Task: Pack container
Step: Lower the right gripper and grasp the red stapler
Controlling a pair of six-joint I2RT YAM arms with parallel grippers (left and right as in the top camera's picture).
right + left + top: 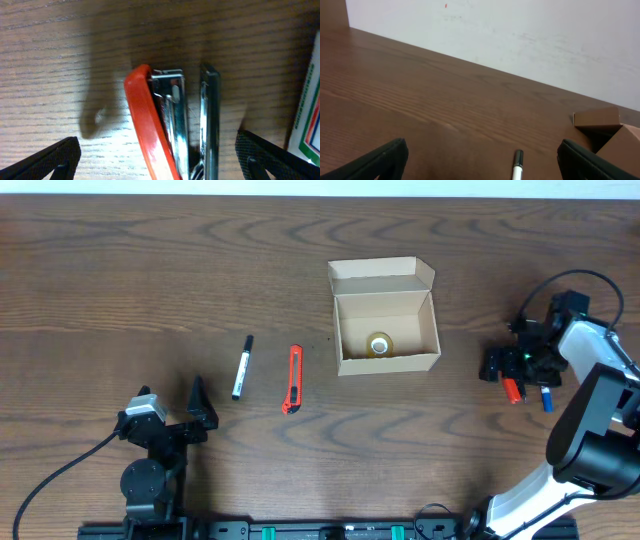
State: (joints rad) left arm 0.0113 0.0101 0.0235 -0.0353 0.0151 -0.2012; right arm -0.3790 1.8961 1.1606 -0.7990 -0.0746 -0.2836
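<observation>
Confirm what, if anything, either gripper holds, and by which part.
Nothing is held. Left gripper open, empty; right gripper open over the red stapler, not gripping it.

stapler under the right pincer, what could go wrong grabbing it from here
The stapler lies on its side, skewed between the open right pincer's fingers, so it may twist or slip when squeezed. A white-and-green item beside one finger could get knocked. The container already holds a tape roll that the stapler might land on.

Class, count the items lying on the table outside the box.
4: a marker and a cutter lie left of the box; a stapler and a blue-tipped item lie far right of it. More may be hidden there.
</observation>
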